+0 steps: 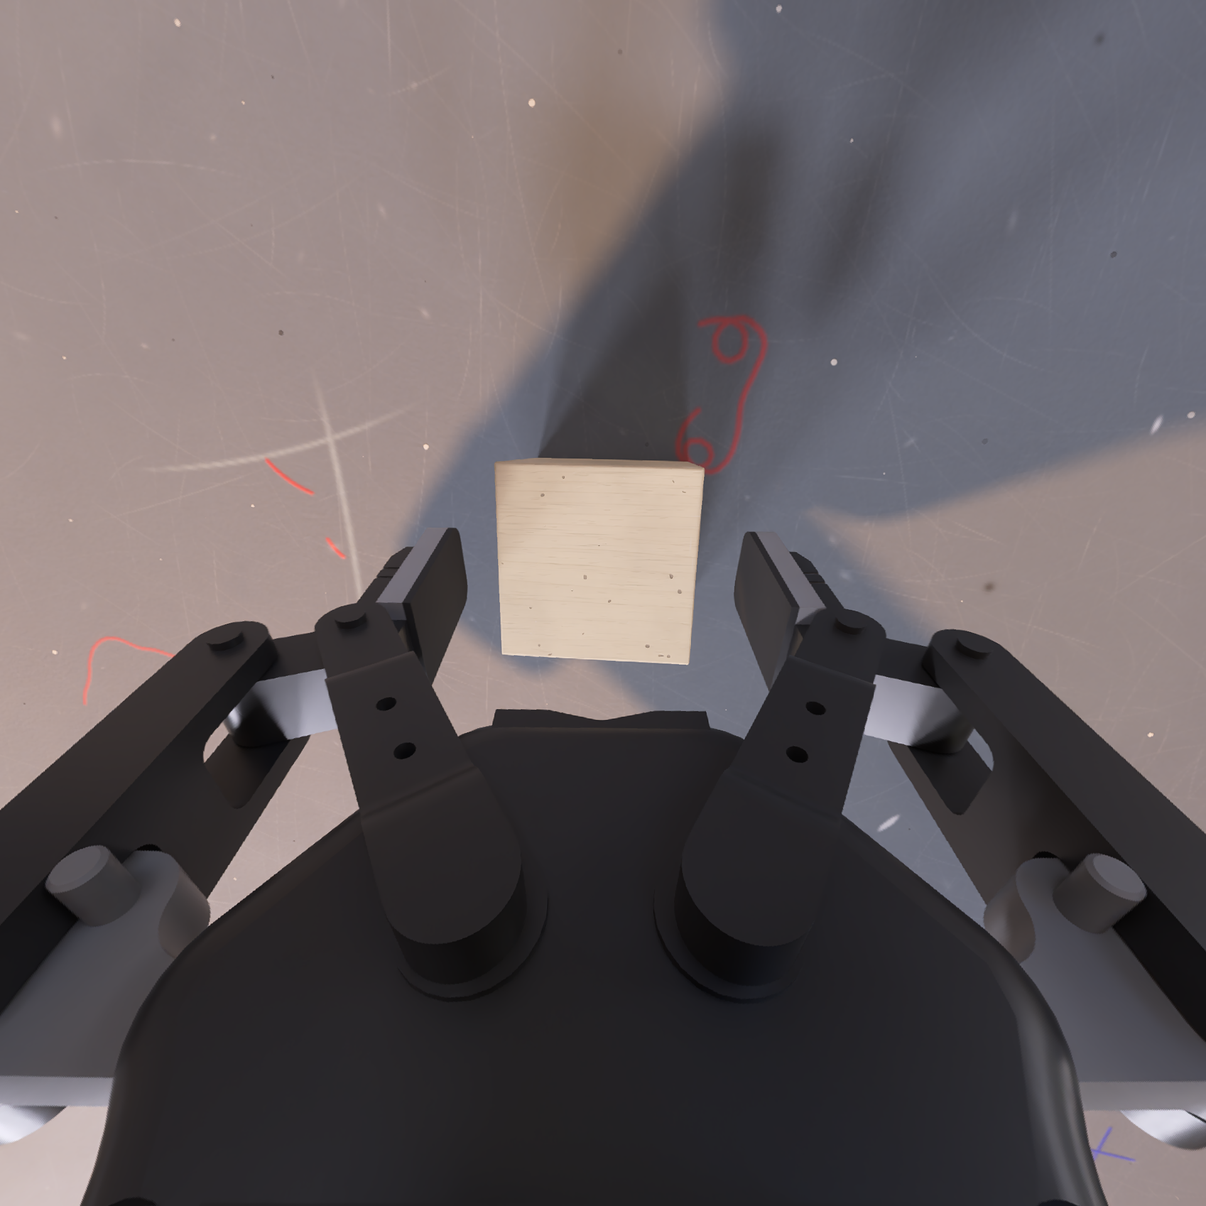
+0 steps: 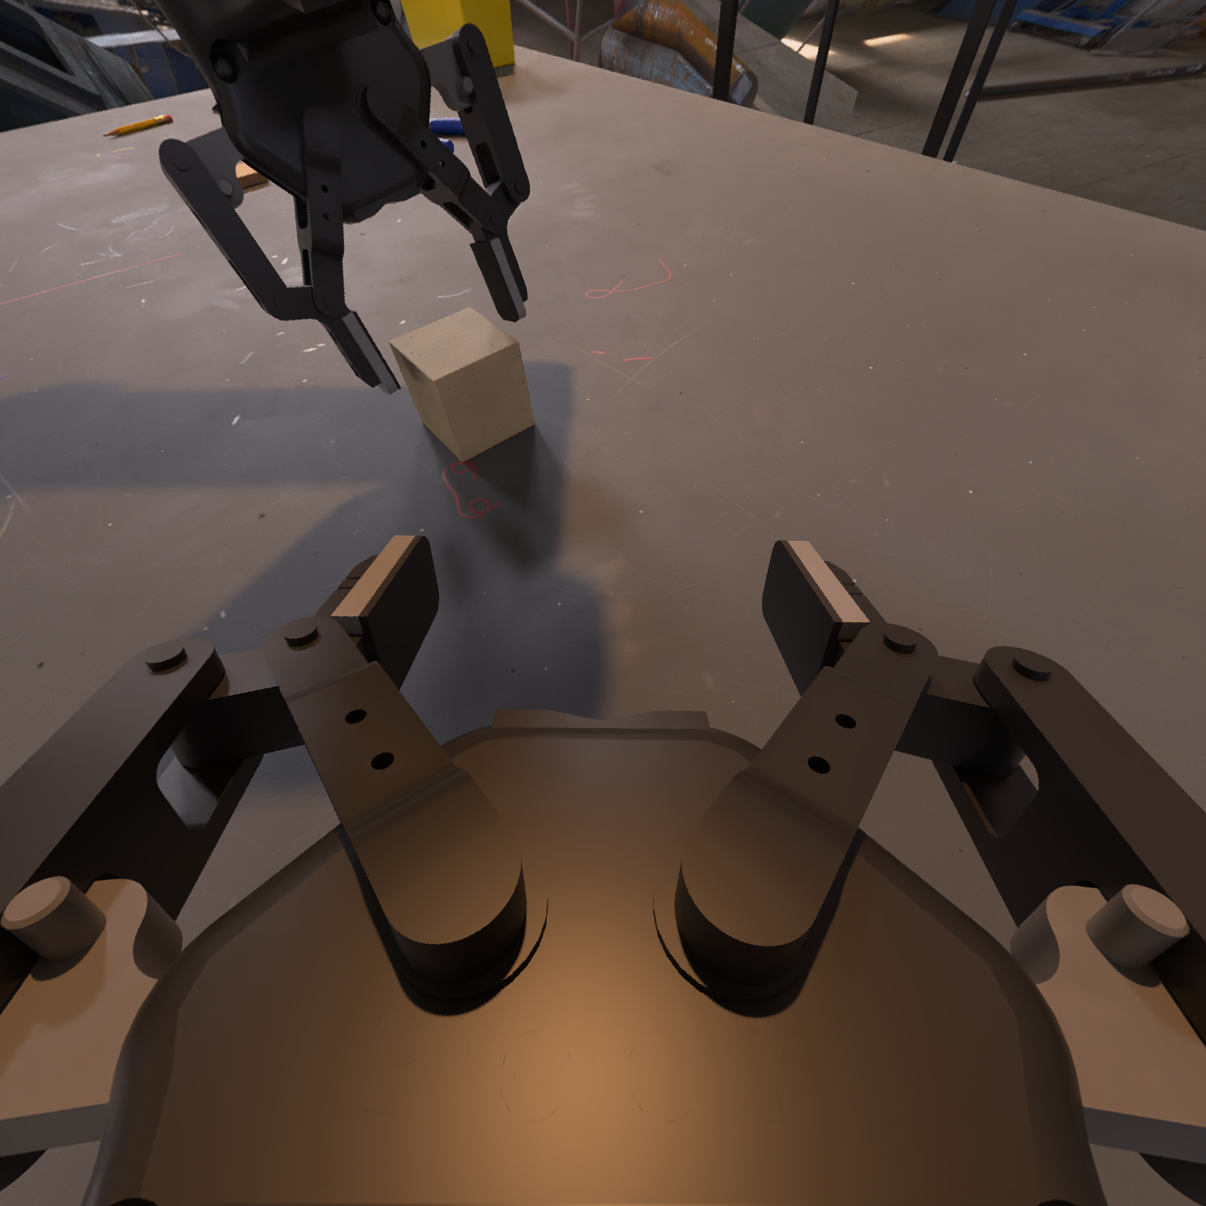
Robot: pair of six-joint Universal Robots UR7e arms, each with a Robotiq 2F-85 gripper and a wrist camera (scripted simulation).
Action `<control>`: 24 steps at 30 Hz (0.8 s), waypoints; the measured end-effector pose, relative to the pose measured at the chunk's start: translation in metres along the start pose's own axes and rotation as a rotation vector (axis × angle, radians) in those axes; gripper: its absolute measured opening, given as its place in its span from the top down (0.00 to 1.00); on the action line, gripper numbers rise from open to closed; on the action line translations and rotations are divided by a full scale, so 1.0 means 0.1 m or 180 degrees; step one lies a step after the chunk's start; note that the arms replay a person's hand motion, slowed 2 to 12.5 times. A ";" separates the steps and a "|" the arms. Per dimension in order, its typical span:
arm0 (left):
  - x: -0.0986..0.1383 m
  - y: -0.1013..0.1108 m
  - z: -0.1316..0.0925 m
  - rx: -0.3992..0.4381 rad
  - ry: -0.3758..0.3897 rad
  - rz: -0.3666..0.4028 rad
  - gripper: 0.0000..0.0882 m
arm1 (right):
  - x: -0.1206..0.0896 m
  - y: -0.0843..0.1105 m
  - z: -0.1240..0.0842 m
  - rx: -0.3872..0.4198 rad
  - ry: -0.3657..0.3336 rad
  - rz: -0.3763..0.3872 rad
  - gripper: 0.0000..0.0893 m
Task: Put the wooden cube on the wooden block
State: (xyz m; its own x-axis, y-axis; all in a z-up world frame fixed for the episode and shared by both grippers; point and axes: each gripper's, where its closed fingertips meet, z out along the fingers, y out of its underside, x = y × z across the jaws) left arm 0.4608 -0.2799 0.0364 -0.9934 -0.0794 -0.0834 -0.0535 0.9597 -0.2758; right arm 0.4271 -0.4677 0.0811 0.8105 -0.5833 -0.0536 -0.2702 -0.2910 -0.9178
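1. A pale wooden cube [image 1: 595,561] with fine grain and small dark specks sits on a scuffed grey-brown tabletop [image 1: 196,261], inside a dark shadow.
2. The left gripper [image 1: 600,574], black with two fingers, points down at the cube with its jaws spread wide. One finger stands on each side of the cube with a clear gap, touching neither face.
3. From the right wrist view, the same left gripper [image 2: 450,352] hangs over the cube [image 2: 466,382], its fingertips level with the cube's upper half.
4. The right gripper [image 2: 600,587] is also spread wide and holds nothing. It hovers over bare tabletop [image 2: 848,424], well apart from the cube.
5. A red scribble [image 2: 471,493] is drawn on the table just beside the cube, toward the right gripper.
6. Far across the table lie a yellow pencil [image 2: 140,124] and a small blue object [image 2: 447,127], with a yellow box [image 2: 457,26] at the far edge.
7. A tan piece [image 2: 251,175], perhaps the wooden block, peeks out behind the left gripper; I cannot tell for sure.
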 end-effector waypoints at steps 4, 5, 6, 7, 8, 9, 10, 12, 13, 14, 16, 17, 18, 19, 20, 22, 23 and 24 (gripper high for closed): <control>0.01 0.01 0.02 -0.0057 0.0026 0.0011 0.26 | 0.00 0.00 0.00 0.0007 0.0004 0.0006 0.04; 0.00 0.01 0.02 -0.0069 0.0027 0.0013 0.27 | 0.00 0.00 0.00 0.0009 0.0004 0.0008 0.04; 0.00 0.01 0.03 -0.0082 0.0027 0.0015 0.29 | 0.00 0.00 0.00 0.0012 0.0003 0.0010 0.04; 0.00 0.01 0.03 -0.0092 0.0027 0.0016 0.31 | 0.00 0.00 0.00 0.0015 0.0002 0.0013 0.04; 0.00 0.01 0.03 -0.0099 0.0027 0.0017 0.33 | 0.00 0.00 0.00 0.0018 0.0001 0.0015 0.04; -0.01 0.01 0.04 -0.0105 0.0027 0.0018 0.35 | -0.01 0.00 -0.01 0.0020 0.0000 0.0018 0.04; -0.01 0.01 0.04 -0.0109 0.0030 0.0018 0.37 | -0.01 -0.01 -0.01 0.0022 0.0000 0.0020 0.04; -0.01 0.01 0.04 -0.0110 0.0047 0.0016 0.41 | -0.01 -0.01 -0.01 0.0025 0.0003 0.0022 0.04; -0.01 0.01 0.04 -0.0109 0.0057 0.0012 0.41 | -0.01 -0.01 -0.01 0.0026 0.0005 0.0023 0.04; -0.01 0.00 0.04 -0.0108 0.0068 0.0007 0.41 | 0.00 -0.01 -0.01 0.0026 0.0008 0.0023 0.04; -0.01 0.00 0.04 -0.0103 0.0089 -0.0007 0.41 | 0.00 -0.01 -0.02 0.0026 0.0015 0.0025 0.04; 0.00 0.00 0.04 -0.0098 0.0098 -0.0015 0.41 | 0.00 -0.01 -0.02 0.0026 0.0018 0.0026 0.04; 0.00 -0.01 0.03 -0.0093 0.0106 -0.0024 0.41 | 0.00 -0.01 -0.02 0.0026 0.0021 0.0027 0.04; 0.00 -0.01 0.03 -0.0087 0.0113 -0.0033 0.41 | 0.00 -0.01 -0.03 0.0027 0.0023 0.0029 0.04; 0.00 -0.01 0.03 -0.0080 0.0119 -0.0042 0.41 | 0.00 -0.01 -0.03 0.0029 0.0024 0.0030 0.04; 0.00 -0.02 0.03 -0.0062 0.0129 -0.0061 0.41 | 0.00 -0.01 -0.03 0.0035 0.0024 0.0032 0.04; -0.01 -0.02 0.02 -0.0051 0.0131 -0.0071 0.41 | 0.00 -0.01 -0.04 0.0038 0.0024 0.0034 0.04; -0.01 -0.03 0.02 -0.0039 0.0133 -0.0081 0.41 | 0.00 -0.01 -0.04 0.0041 0.0024 0.0035 0.04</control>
State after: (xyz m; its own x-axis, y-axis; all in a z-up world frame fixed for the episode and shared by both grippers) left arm 0.4619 -0.2829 0.0355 -0.9950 -0.0927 -0.0364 -0.0798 0.9608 -0.2655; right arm 0.4254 -0.4703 0.0839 0.8035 -0.5922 -0.0608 -0.2723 -0.2748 -0.9221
